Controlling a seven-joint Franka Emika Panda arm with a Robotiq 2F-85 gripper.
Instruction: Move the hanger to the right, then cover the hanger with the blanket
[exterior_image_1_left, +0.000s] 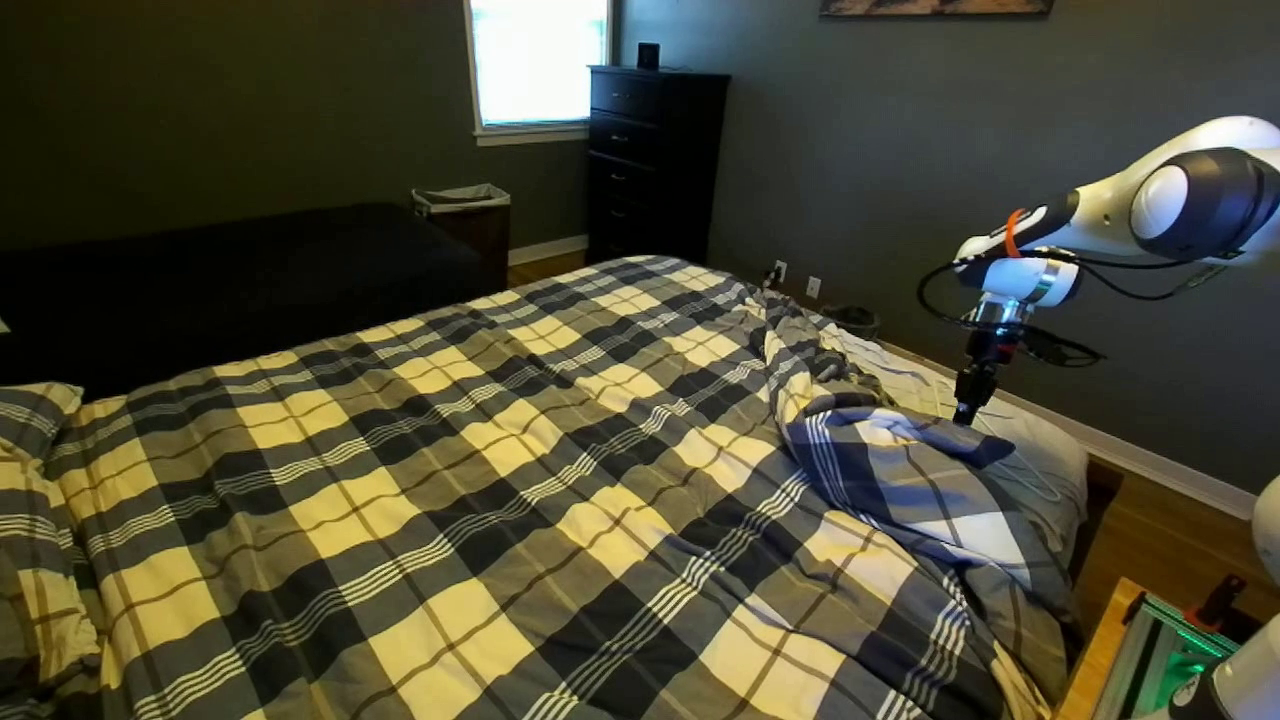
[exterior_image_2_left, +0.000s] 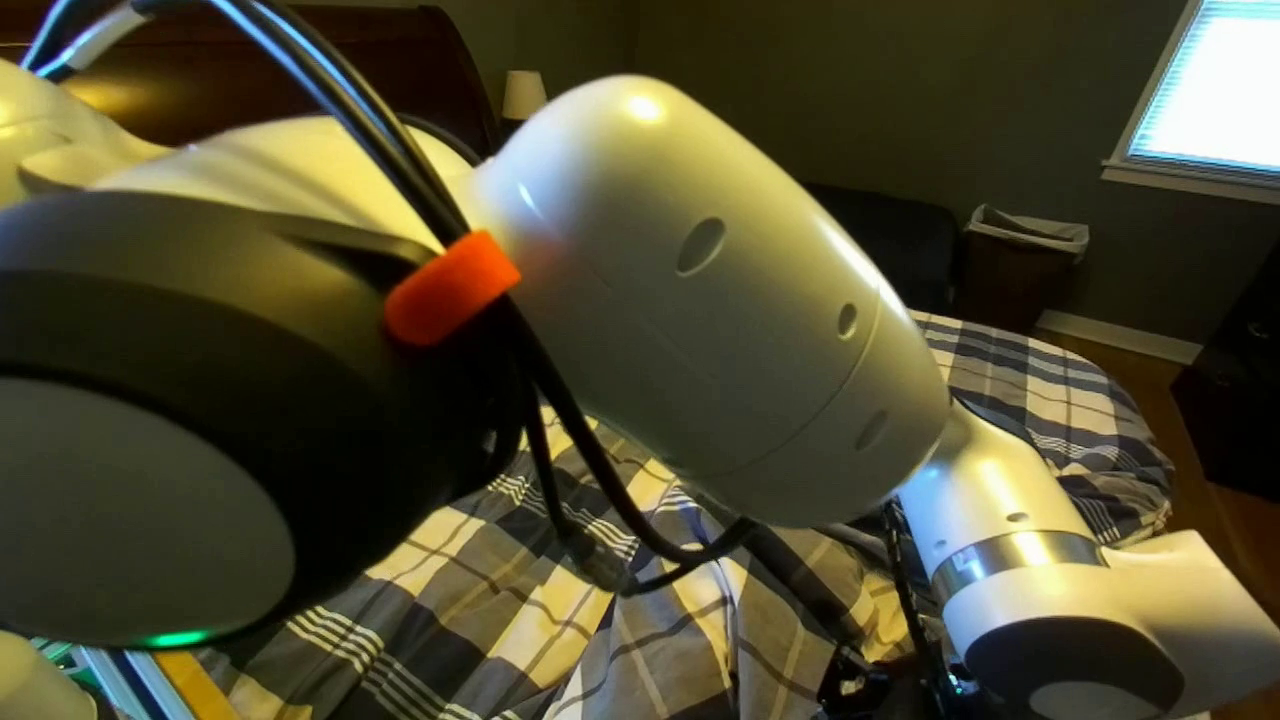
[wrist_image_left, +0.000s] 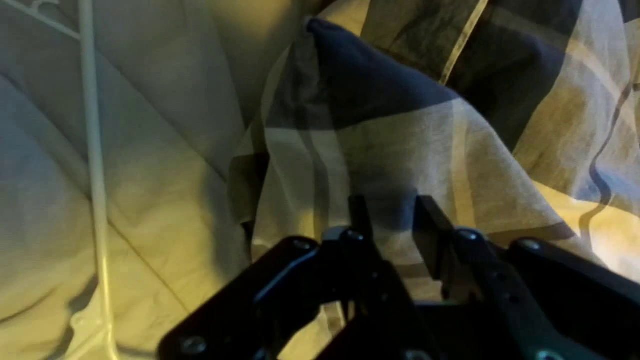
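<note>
The blanket lies spread wide, but along its outer edge it is bunched and turned back into a loose flap, which leaves the pale sheet bare just beside it. The hanger lies on that bare sheet, near the blanket and not under it; seen from the wrist, its long bar runs roughly alongside the flap, with a strip of sheet between. Uncovered there, it seems placed for the second half of the job: the sideways move may well be done, with the covering as the step in hand. The gripper points down over the blanket's flap rather than over the hanger, likely because the cloth is what must be handled next. Its fingers stand parted, with nothing seen clasped between them, which suits a pinch on the fold; whether the tips touch the cloth cannot be told. Part of the arm stands beyond the blanket's turned-back edge, so a pull outward would probably draw the flap across the hanger. The slack should help it follow, though a shallow pinch might slip, or the cloth push the bar along.
</note>
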